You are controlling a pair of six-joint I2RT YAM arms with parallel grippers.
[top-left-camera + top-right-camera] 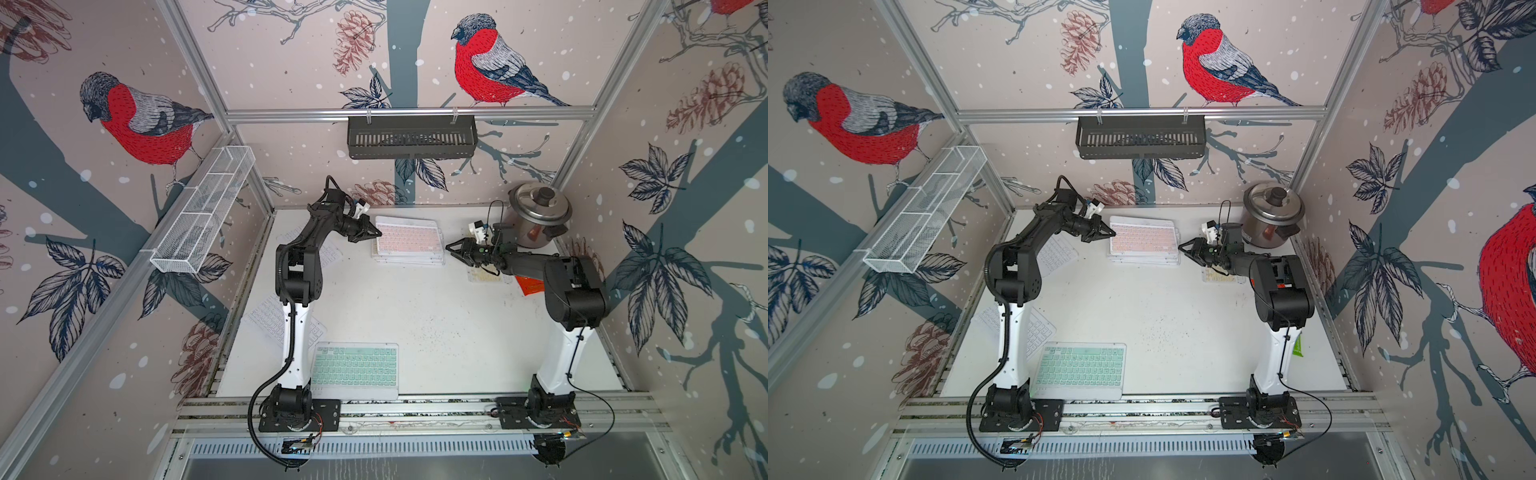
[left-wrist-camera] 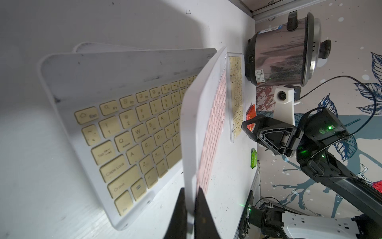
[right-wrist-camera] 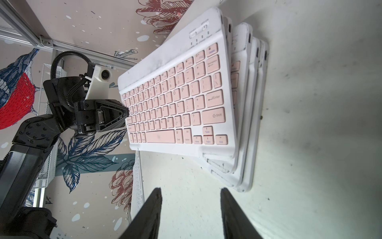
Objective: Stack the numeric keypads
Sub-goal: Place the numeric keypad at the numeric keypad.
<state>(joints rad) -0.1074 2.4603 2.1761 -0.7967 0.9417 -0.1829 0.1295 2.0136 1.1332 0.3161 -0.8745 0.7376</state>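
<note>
A pile of keyboards (image 1: 409, 259) lies at the back middle of the table, topped by a pink-keyed one (image 1: 409, 239) (image 3: 175, 99). My left gripper (image 1: 376, 233) (image 2: 191, 190) is shut on that pink keyboard's (image 2: 213, 124) left edge, above a yellow-keyed keyboard (image 2: 132, 134). My right gripper (image 1: 451, 249) (image 3: 190, 191) hangs open just right of the pile, with nothing between its fingers. A mint-green keyboard (image 1: 353, 370) lies at the front. White-keyed keyboards (image 1: 270, 320) lie partly under the left arm. Another yellow keyboard (image 1: 486, 276) lies under the right arm.
A steel pot (image 1: 538, 214) stands at the back right corner. An orange packet (image 1: 530, 286) lies beneath the right arm and a green packet (image 1: 1298, 347) by the right edge. A black basket (image 1: 411, 137) and a white wire basket (image 1: 203, 208) hang on the walls.
</note>
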